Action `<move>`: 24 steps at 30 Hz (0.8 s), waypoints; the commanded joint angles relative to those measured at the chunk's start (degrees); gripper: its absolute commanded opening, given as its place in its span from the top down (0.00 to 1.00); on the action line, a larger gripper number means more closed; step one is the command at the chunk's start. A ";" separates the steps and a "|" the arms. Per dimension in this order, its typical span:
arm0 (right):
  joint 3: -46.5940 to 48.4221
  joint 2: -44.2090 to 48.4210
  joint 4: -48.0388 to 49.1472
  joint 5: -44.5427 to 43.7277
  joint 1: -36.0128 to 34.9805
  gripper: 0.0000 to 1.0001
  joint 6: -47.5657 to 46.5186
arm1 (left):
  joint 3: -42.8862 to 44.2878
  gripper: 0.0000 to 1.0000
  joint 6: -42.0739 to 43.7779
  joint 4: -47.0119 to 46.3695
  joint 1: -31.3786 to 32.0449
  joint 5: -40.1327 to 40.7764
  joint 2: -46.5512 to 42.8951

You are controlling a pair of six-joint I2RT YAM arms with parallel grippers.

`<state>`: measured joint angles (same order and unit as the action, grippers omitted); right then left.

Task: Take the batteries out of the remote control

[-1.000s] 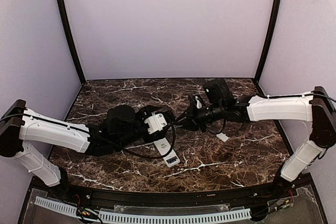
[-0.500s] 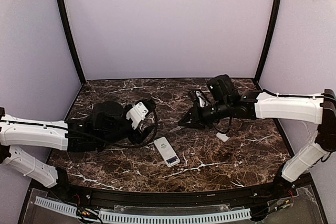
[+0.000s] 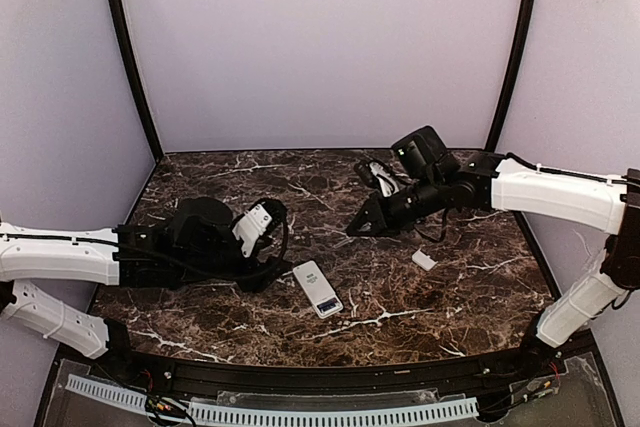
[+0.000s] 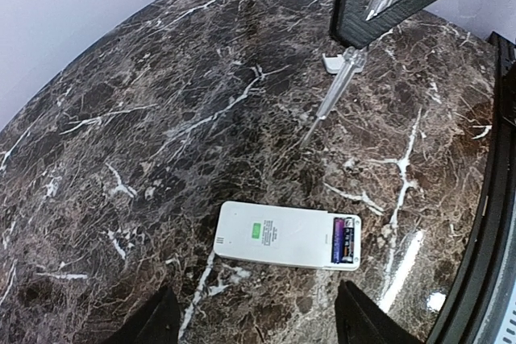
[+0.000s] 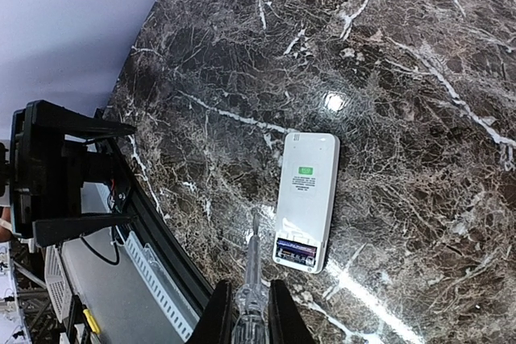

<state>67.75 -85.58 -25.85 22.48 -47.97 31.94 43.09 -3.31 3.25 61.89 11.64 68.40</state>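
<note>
Marble table top (image 3: 460,312) now carries the remote control (image 3: 317,289) on its own, near the front edge at centre, touched by neither arm. Compared with a second ago, the left gripper (image 4: 258,324) has let go of it and drawn back to the left. Its fingers stand well apart with nothing between them. The right gripper (image 3: 366,224) has stayed near the middle of the table, jaws clamped on a slim clear-handled tool (image 5: 252,279). The tool's tip hangs above the table, apart from the remote.

The left wrist view shows the remote lying flat, back up. Its compartment is open at one end, with the batteries (image 4: 345,241) seated inside, side by side. A small white cover piece (image 3: 424,260) lies well apart to the right.

Judgement: the cover step is done, but extraction is not, as both cells remain in place. With the left arm withdrawn, nothing steadies the remote, so any prying would need it pinned again first.
</note>
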 commanded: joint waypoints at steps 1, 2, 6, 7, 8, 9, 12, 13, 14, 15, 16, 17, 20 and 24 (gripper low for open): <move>3.56 0.02 -2.51 2.36 -0.29 1.00 -2.76 | -1.45 0.33 1.98 -3.72 -0.21 -8.73 -1.79; 4.19 -0.20 -2.87 3.26 -0.29 1.00 -2.70 | -1.04 0.33 2.47 -4.49 -0.20 -9.13 -1.61; 5.52 -0.64 -3.68 5.65 -0.29 1.00 -1.28 | 1.39 0.34 9.40 -8.16 -0.19 -11.28 1.05; 5.65 -0.56 -3.72 6.17 -0.25 1.00 -0.87 | 2.57 0.34 10.05 -9.04 -0.19 -12.38 2.44; 5.55 -0.43 -3.75 6.51 -0.34 1.00 -0.38 | 3.21 0.34 11.08 -9.40 -0.19 -13.02 3.23; 5.38 -0.27 -3.77 6.75 -0.37 1.00 0.16 | 4.76 0.34 11.50 -9.79 -0.19 -13.83 4.99; 4.59 0.34 -3.55 7.01 -0.37 1.00 1.61 | 8.28 0.36 13.14 -9.78 -0.19 -14.95 8.86; 4.25 0.48 -3.38 7.11 -0.44 1.00 1.99 | 9.98 0.37 13.46 -9.76 -0.19 -15.28 10.75; 3.97 0.69 -3.09 7.39 -0.46 1.00 2.27 | 10.82 0.38 13.93 -9.86 -0.19 -15.35 11.69; 3.67 0.83 -2.72 7.74 -0.46 1.00 2.44 | 12.22 0.39 14.16 -9.94 -0.19 -15.31 13.34; 3.36 1.04 -2.44 7.97 -0.51 1.00 2.61 | 12.91 0.40 14.64 -10.06 -0.19 -15.32 14.17; 3.09 1.23 -2.31 8.17 -0.55 1.00 2.74 | 14.13 0.42 14.91 -10.08 -0.14 -15.15 15.70; 2.60 1.85 -2.10 8.65 -0.56 1.00 2.87 | 16.18 0.51 15.92 -9.75 -0.14 -15.60 18.69; 2.24 2.34 -1.87 9.42 -0.56 1.00 2.47 | 18.49 0.68 16.57 -9.09 -0.17 -17.27 20.66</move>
<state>70.87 -85.54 -29.17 30.26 -48.01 34.22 59.18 11.44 -6.44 61.87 -3.22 88.12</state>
